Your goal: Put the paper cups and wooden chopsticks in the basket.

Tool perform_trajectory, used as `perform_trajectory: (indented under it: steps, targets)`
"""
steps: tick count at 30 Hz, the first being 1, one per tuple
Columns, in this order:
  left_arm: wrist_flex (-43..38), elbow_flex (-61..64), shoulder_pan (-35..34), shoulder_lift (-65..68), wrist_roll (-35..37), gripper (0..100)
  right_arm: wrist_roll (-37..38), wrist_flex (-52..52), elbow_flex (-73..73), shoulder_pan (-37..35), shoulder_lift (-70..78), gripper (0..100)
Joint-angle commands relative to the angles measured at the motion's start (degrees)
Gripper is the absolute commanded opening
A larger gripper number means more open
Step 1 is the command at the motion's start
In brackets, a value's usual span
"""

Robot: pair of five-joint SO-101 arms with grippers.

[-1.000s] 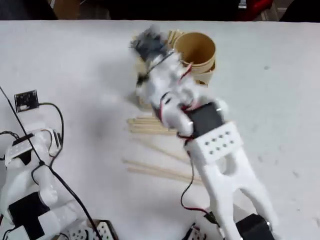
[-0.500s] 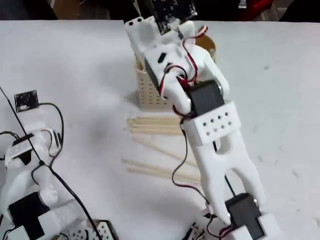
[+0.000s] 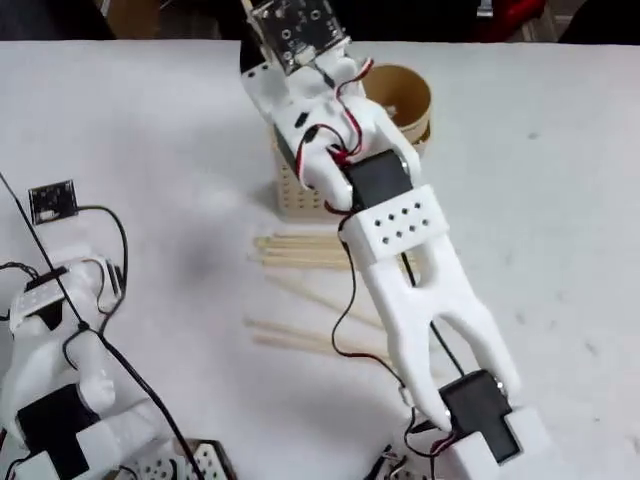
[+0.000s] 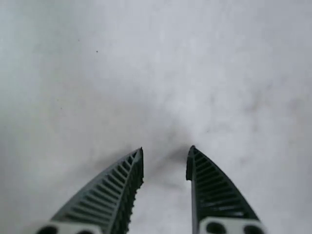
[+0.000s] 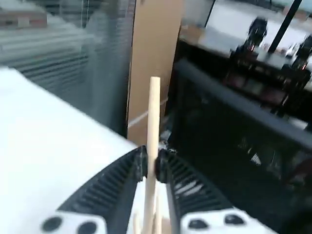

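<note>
Cups (image 3: 403,98) in basket (image 3: 292,190), chopsticks (image 3: 300,248) — loose beside

White table (image 3: 150,120) bears basket (image 3: 290,192) and loose chopsticks (image 3: 300,250)

White table (image 3: 160,120), matte, faint grey smudges. Small black board (image 3: 52,200) on left arm's wrist, near left edge. Past far edge: brown cardboard panel (image 5: 155,48) upright, window blinds (image 5: 53,34) beside it, dark shelf (image 5: 234,105), red object (image 3: 515,14).
</note>
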Motion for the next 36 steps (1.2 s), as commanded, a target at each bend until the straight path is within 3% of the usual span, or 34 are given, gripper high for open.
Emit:
perform_trajectory:
  steps: [1,4,7,12,18,23,29,36]
  targets:
    - [-0.53,0.0,-0.66,-0.4,0.7,16,0.44,-0.75,2.29,0.66,-2.33,11.5]
    - [-0.53,0.0,-0.66,-0.4,0.7,16,0.79,-0.31,7.03,0.66,-6.64,17.8]
    - [-0.53,0.0,-0.66,-0.4,0.7,16,0.79,4.79,11.87,0.66,-12.97,17.0]
    - [-0.53,0.0,-0.66,-0.4,0.7,16,1.05,22.9,18.37,0.57,-23.34,15.2]
    - [-0.53,0.0,-0.66,-0.4,0.7,16,9.93,41.1,19.96,-1.63,-26.42,15.2]
    - [-0.53,-0.09,-0.66,-0.4,0.7,16,10.2,40.66,27.87,-2.95,-24.22,15.2]
    - [-0.53,-0.09,-0.66,-0.4,0.7,16,10.2,31.87,38.24,-4.09,-19.91,15.2]
    - [-0.53,-0.09,-0.66,-0.4,0.7,16,13.27,28.0,40.26,-4.18,-9.71,15.6]
